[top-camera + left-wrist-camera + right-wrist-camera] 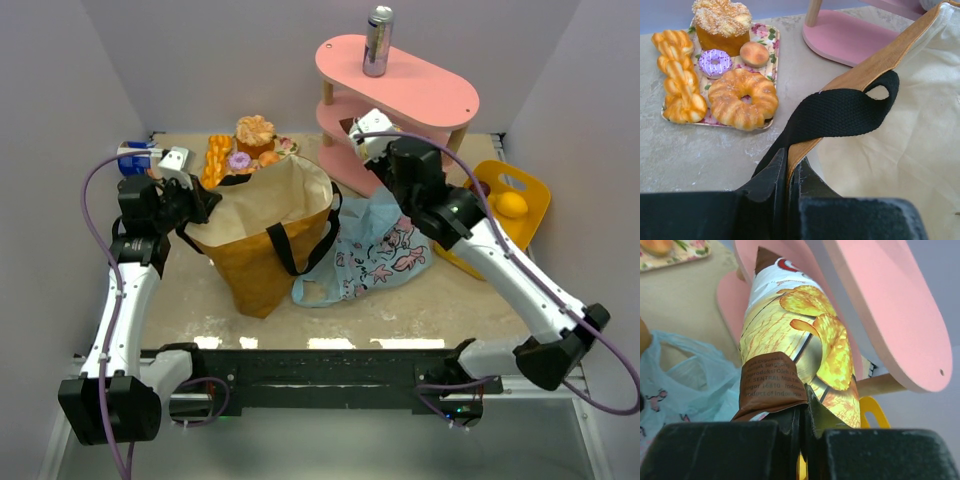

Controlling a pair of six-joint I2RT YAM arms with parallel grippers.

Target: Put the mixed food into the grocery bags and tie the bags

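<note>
**Snack packet [795, 340] gripped, canvas tote [250, 262] open**

Right end effector [801, 416] pinches the snack packet by its bottom seam, just beside the pink shelf [880, 310]. Left end effector [789, 172] is pressed onto the canvas tote rim, next to the black strap [840, 112]. I'd back clear of the shelf, carry over the tote mouth, release low inside.
</note>
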